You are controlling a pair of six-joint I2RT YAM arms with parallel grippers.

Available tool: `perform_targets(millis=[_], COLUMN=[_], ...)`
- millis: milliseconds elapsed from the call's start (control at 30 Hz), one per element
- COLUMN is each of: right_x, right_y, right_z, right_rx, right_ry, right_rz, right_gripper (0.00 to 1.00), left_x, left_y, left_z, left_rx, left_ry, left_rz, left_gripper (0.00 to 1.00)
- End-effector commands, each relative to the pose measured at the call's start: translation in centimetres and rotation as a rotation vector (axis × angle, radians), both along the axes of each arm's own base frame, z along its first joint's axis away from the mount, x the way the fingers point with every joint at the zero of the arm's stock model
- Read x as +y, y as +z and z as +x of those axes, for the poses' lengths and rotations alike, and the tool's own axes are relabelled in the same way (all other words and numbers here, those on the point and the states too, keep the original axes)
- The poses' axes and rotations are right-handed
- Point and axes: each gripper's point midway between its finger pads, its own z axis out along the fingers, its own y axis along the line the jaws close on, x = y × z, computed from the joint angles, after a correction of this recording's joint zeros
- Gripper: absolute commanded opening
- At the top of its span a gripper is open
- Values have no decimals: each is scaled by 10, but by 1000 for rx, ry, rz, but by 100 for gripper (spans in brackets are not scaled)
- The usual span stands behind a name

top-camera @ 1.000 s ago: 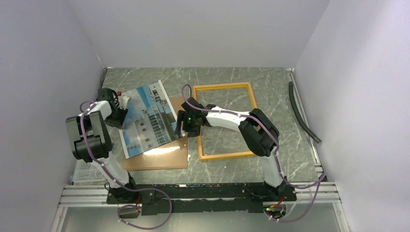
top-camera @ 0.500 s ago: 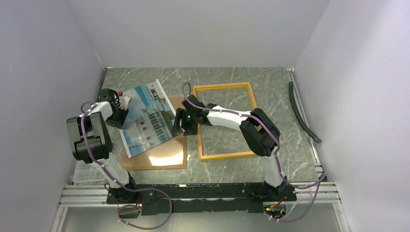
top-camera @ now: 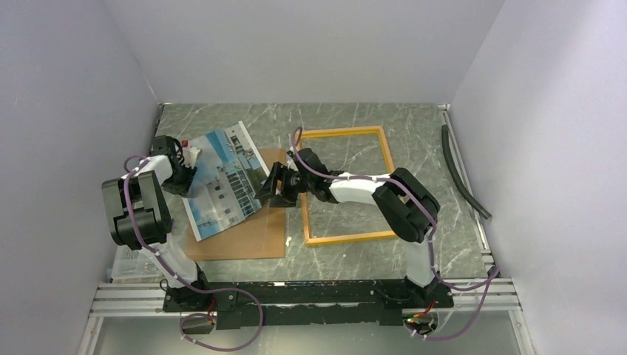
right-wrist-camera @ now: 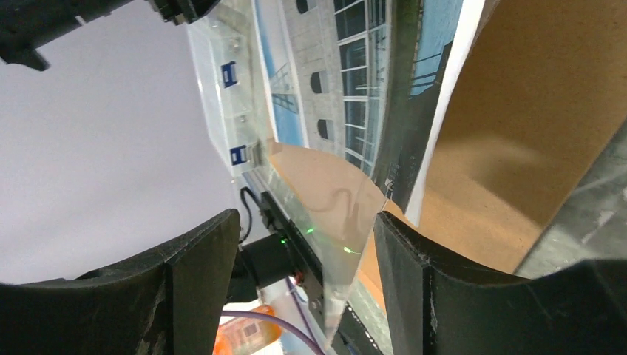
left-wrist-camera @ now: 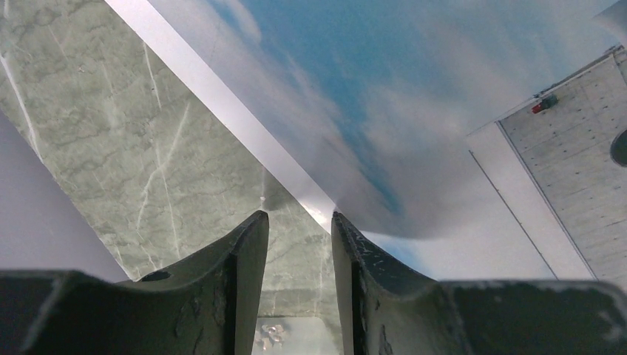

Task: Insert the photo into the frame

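Claws: left claw (left-wrist-camera: 299, 218) narrow, a slit between its jaws with the counter (left-wrist-camera: 111, 133) showing through; right claw (right-wrist-camera: 303, 222) spread wide.
Left contact: the white border of the photo (top-camera: 222, 181) meets the tip of one jaw. It does not look pinched, though the very tips are hard to read.
Right contact: the photo's opposite edge curls up between the spread jaws, with nothing clamped on it.
Photo: askew and partly over the brown board (top-camera: 248, 237), left of the frame (top-camera: 344, 133) and not in it. Its right side is bowed off the board.
Board: flat on the counter, just beside the frame's left rail.
Frame: flat on the counter, opening empty, with the right arm reaching across its left rail.
Step, as I judge it: getting a hold on both edges before carrying the photo over.
Risk, slip: a loose sheet could slide off the left jaw tip if that side lifts before the jaws meet.
Risk, crease: the right claw closing on the curl could fold the paper.
Risk, tear: arms pulling apart unevenly could rip the sheet or drag it against the rail.
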Motion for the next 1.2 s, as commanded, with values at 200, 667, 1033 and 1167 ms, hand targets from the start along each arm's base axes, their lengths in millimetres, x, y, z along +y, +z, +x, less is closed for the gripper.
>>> perform_targets(millis=[200, 667, 1033, 1167], right_x=[36, 10, 6, 6], right_y=[39, 52, 32, 27], right_z=[-6, -18, -30, -29], right_rx=[-24, -141, -74, -68], right_ry=[42, 56, 62, 55], right_rz=[343, 164, 149, 130], right_gripper=[71, 54, 20, 10], left_x=[-42, -28, -31, -33], left_y=[-29, -12, -9, -10], left_z=[-35, -21, -20, -24], left_rx=[147, 109, 107, 113], left_ry=[-25, 13, 26, 22], left_rz=[-182, -169, -202, -205], left_gripper=[43, 42, 42, 42])
